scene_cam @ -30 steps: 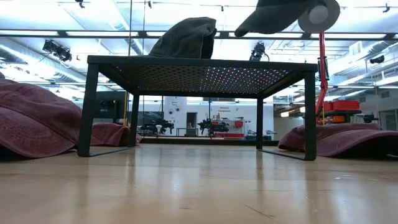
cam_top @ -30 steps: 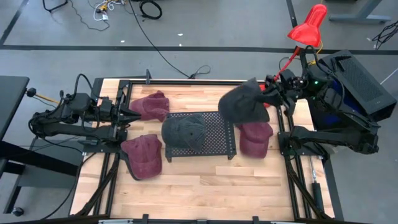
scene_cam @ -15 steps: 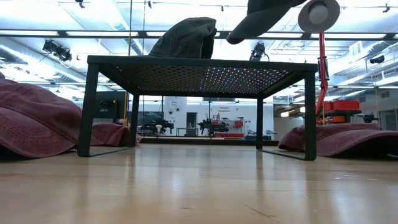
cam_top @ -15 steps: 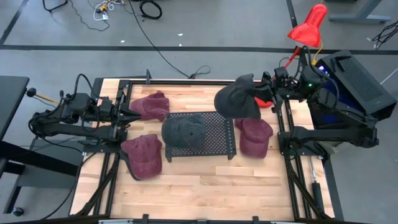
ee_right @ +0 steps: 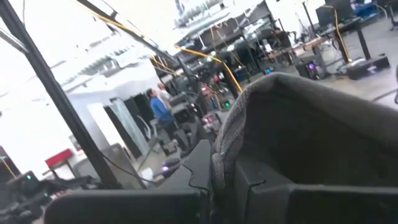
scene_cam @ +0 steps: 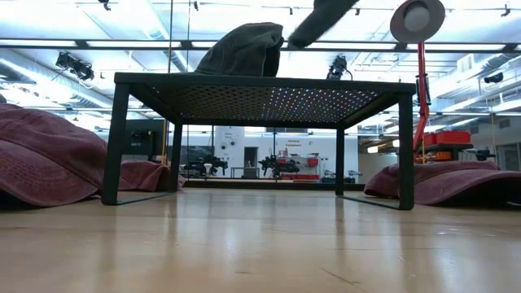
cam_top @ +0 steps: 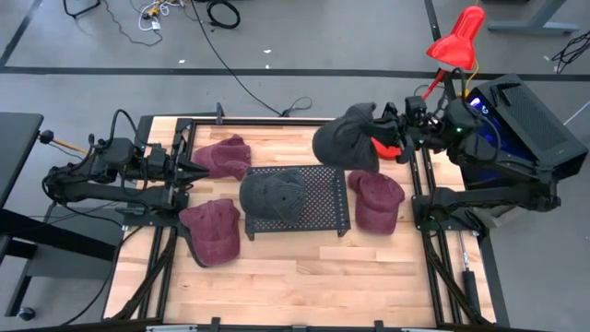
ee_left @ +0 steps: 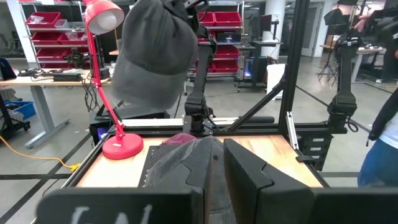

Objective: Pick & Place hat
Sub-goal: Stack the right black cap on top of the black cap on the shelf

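Above rack [cam_top: 318, 198] far edge, right gripper [cam_top: 380, 136] apparently clamps grey hat [cam_top: 343, 146]

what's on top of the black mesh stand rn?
One dark grey hat sits on the black mesh stand, toward its left. The rest of the mesh shows bare. The right gripper holds a second grey hat in the air, past the stand's far right corner, not on it.
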You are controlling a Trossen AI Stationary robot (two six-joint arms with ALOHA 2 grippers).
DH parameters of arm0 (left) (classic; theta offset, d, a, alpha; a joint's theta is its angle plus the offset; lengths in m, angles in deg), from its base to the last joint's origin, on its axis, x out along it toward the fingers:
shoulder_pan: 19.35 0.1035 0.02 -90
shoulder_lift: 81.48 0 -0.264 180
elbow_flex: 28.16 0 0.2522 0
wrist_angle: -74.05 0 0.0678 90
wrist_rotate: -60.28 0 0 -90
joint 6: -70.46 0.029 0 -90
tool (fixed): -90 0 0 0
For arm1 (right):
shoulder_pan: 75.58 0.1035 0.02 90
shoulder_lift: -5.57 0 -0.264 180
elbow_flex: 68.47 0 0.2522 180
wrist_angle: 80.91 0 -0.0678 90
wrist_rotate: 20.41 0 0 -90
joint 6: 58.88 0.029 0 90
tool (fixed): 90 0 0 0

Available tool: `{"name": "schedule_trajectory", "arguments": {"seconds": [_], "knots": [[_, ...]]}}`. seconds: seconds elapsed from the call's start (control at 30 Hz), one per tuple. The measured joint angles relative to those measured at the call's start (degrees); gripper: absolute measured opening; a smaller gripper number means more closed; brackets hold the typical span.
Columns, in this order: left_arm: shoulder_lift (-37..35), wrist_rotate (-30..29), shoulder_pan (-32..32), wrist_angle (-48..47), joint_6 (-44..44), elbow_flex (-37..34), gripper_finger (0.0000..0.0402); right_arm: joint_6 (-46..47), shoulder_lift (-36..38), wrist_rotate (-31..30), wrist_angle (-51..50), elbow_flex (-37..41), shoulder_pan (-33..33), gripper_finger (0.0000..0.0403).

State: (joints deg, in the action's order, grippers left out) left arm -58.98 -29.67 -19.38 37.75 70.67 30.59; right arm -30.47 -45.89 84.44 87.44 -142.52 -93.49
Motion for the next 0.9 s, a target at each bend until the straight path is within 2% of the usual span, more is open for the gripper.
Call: {"name": "schedule_trajectory", "arguments": {"seconds": [0.6,0.9], "knots": [[0.0,0.0,0.0,0.0,0.0,0.0,0.0048,0.0,-3.9,-0.9,6.4,0.0,4.3,0.0020],[0.0,0.0,0.0,0.0,0.0,0.0,0.0048,1.0,-6.6,-2.7,14.0,0.0,6.7,0.0020]]}}
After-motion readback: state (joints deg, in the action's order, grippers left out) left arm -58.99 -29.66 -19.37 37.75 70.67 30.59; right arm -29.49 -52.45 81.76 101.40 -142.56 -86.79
